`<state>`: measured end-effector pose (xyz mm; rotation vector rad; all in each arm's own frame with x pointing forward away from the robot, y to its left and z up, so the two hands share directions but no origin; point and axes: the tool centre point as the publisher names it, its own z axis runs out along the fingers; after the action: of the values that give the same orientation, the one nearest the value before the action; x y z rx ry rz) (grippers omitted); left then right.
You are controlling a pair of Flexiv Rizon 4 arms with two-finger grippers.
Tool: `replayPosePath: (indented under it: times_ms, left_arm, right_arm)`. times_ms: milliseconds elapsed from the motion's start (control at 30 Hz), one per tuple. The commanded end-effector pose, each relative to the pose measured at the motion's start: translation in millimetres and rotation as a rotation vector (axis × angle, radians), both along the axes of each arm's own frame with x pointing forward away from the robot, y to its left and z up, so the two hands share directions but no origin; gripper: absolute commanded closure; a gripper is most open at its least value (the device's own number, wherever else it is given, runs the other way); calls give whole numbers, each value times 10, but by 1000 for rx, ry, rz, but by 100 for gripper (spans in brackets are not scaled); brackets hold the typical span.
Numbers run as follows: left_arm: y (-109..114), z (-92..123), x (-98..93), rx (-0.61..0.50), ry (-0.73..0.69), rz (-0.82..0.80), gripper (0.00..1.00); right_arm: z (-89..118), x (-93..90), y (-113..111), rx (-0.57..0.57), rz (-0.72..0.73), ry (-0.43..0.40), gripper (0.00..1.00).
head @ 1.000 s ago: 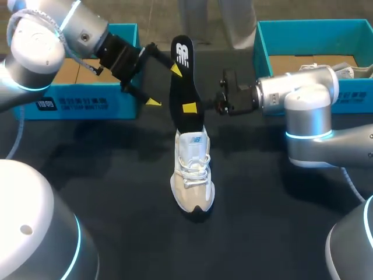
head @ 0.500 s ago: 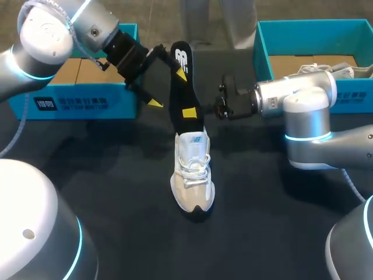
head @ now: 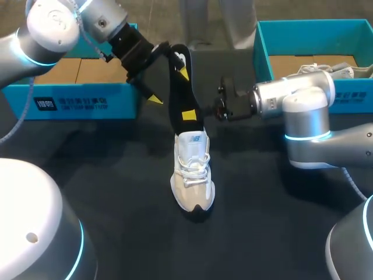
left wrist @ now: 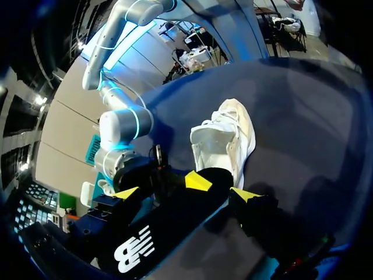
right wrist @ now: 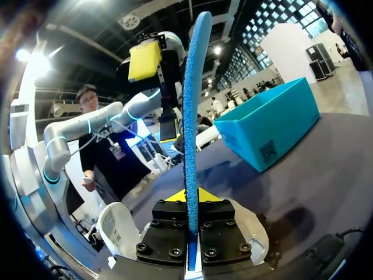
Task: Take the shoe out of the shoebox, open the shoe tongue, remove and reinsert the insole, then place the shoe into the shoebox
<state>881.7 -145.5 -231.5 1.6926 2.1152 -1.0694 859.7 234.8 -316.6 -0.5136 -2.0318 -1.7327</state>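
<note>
A white shoe (head: 192,175) stands on the black table, toe toward me; it also shows in the left wrist view (left wrist: 230,134). A black insole (head: 180,87) rises upright out of its opening. My right gripper (head: 192,114) is shut on the insole's lower part, and the insole stands edge-on (right wrist: 191,116) between its yellow tips (right wrist: 189,195). My left gripper (head: 168,86) is wide open around the insole's upper part, one tip on each side, not clamping it. In the left wrist view the insole (left wrist: 157,233) lies between the spread fingers of that gripper (left wrist: 186,193).
A blue shoebox (head: 76,102) stands at the back left behind my left arm. A second blue box (head: 262,41) stands at the back right with white things inside. My right arm lies across the table's right side.
My left gripper has moved right and toward the far side, closing in on the insole's top with its fingers still spread. The insole's top leans slightly more left. The right gripper keeps its hold.
</note>
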Motion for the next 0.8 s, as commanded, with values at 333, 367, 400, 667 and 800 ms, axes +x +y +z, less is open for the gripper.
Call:
replayPosePath:
  times_ms: [333, 367, 400, 667, 800]
  left_arm:
    - [-5, 0, -42, -6, -6, 4, 0]
    - [-5, -4, -42, -5, -6, 3, 0]
    - [-7, -6, -42, 0, -7, 1, 0]
    - [-6, -16, -68, -7, -6, -2, 0]
    - [10, -50, -73, -6, 0, 1, 0]
  right_arm:
    - [-186, -107, 22, -2, -11, 27, 100]
    - [-198, -118, 25, -6, -11, 34, 100]
    - [-229, -131, 25, -8, -11, 37, 100]
    - [-289, -217, 21, -13, -8, 54, 100]
    - [-333, -257, 3, -17, -7, 69, 100]
